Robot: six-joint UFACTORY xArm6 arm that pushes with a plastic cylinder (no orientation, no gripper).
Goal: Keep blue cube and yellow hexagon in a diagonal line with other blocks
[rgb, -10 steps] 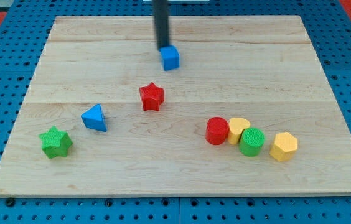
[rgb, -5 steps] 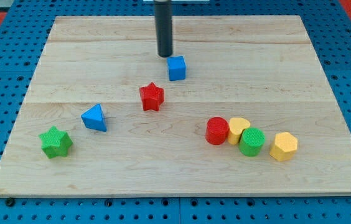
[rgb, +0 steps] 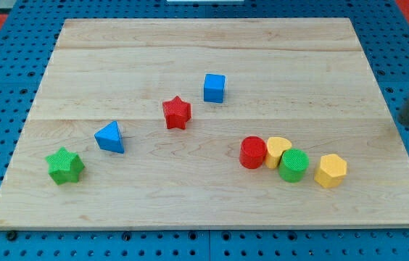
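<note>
Blue cube (rgb: 215, 88) sits atop rising diagonal: green star (rgb: 64, 166), blue triangle (rgb: 110, 137), red star (rgb: 177, 112). Yellow hexagon (rgb: 331, 170) unplaced, lower right beside green cylinder (rgb: 293, 164). My tip (rgb: 408, 122) blurred, far right, well apart; no jaws.

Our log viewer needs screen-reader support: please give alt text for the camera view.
A green star, blue triangle, red star and blue cube form a rising diagonal on a wooden board. Lower right: red cylinder, yellow heart, green cylinder, yellow hexagon. My tip, blurred, is far right.
</note>
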